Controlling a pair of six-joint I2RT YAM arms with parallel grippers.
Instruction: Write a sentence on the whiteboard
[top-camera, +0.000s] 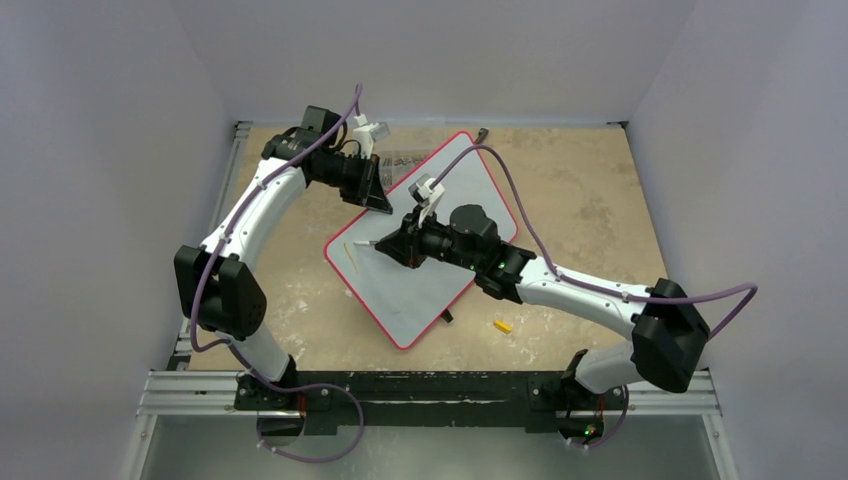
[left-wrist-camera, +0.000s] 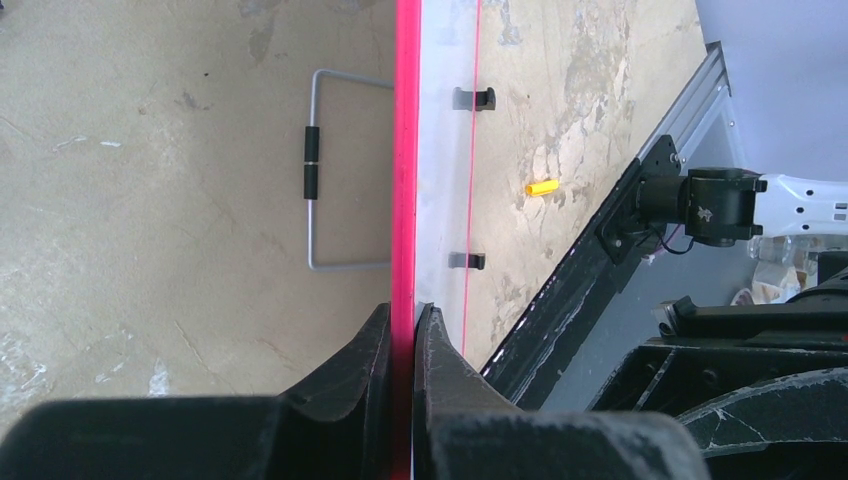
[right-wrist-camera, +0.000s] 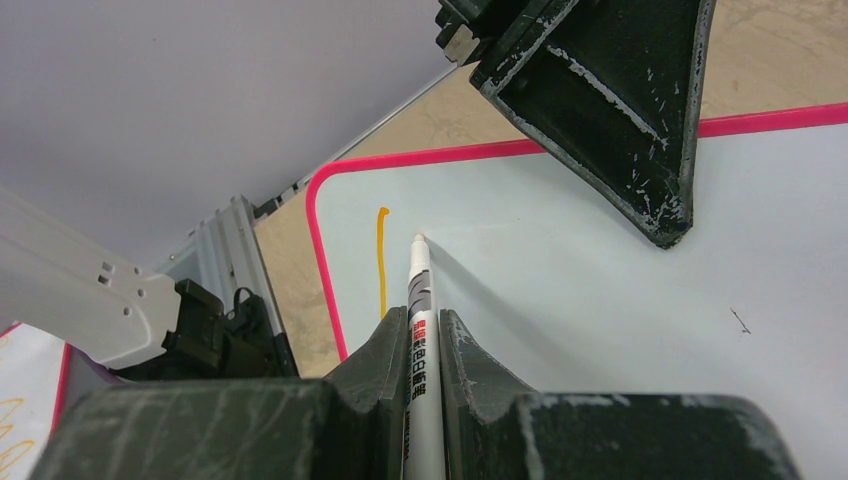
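Risk of a wobbly line from a sliding whiteboard (top-camera: 425, 290) or a tipping marker pen (right-wrist-camera: 420, 290). Held by the left gripper (left-wrist-camera: 403, 318), pinched tight on the red frame (left-wrist-camera: 405, 150) at the far left edge; pen squeezed in the closed right gripper (right-wrist-camera: 421, 325), tip on the board. Lies slanted in the middle of the table (top-camera: 580, 190), pale, nearly bare: just one short orange stroke of the sentence (right-wrist-camera: 382, 260).
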